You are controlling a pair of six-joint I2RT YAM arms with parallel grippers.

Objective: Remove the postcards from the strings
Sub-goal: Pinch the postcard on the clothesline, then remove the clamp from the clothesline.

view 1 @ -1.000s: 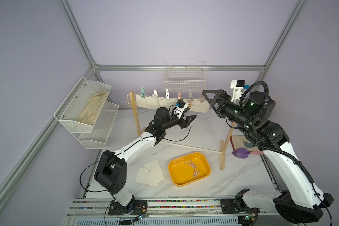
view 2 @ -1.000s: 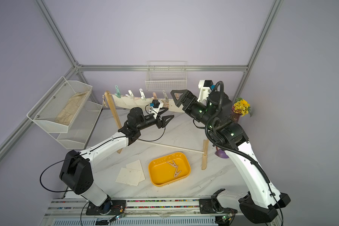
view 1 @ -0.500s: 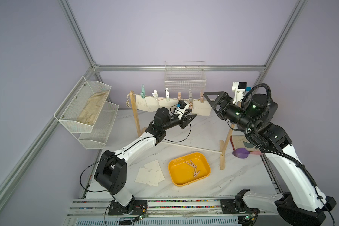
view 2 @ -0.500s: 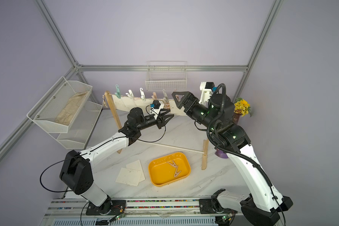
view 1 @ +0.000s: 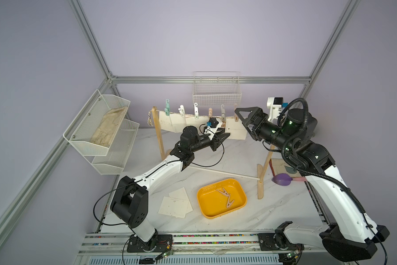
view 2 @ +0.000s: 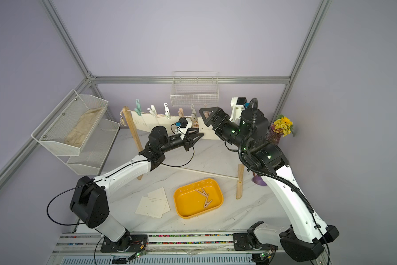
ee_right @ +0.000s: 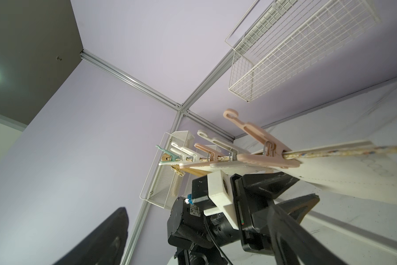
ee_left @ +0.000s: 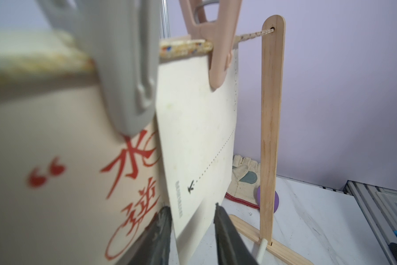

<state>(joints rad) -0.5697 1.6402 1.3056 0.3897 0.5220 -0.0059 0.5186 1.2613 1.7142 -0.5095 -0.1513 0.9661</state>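
Several cream postcards hang by clothespins from the string (ee_left: 186,47) between two wooden posts. My left gripper (view 1: 227,135) (ee_left: 191,206) is open but narrow, its fingers either side of the lower corner of the rightmost cream postcard (view 1: 236,133) (ee_left: 193,119); a gap shows beside one finger. Beside it hangs the postcard (ee_left: 55,149) with red calligraphy. My right gripper (view 1: 242,121) (ee_right: 196,207) stands wide open at the peach clothespin (view 1: 236,117) (ee_right: 261,146) holding that cream card. Two loose postcards (view 1: 175,203) lie on the table.
A yellow tray (view 1: 211,206) with wooden clothespins sits at the front middle. A white rod (view 1: 225,173) joins the stand's feet. A wire basket (view 1: 217,96) hangs on the back wall, mesh shelves (view 1: 101,128) on the left. A purple vase (view 1: 282,179) and glove (ee_left: 245,174) lie right of the stand.
My left gripper's jaws have narrowed around the lower corner of the rightmost cream card. The right arm has shifted slightly at the string's right end, jaws still wide.
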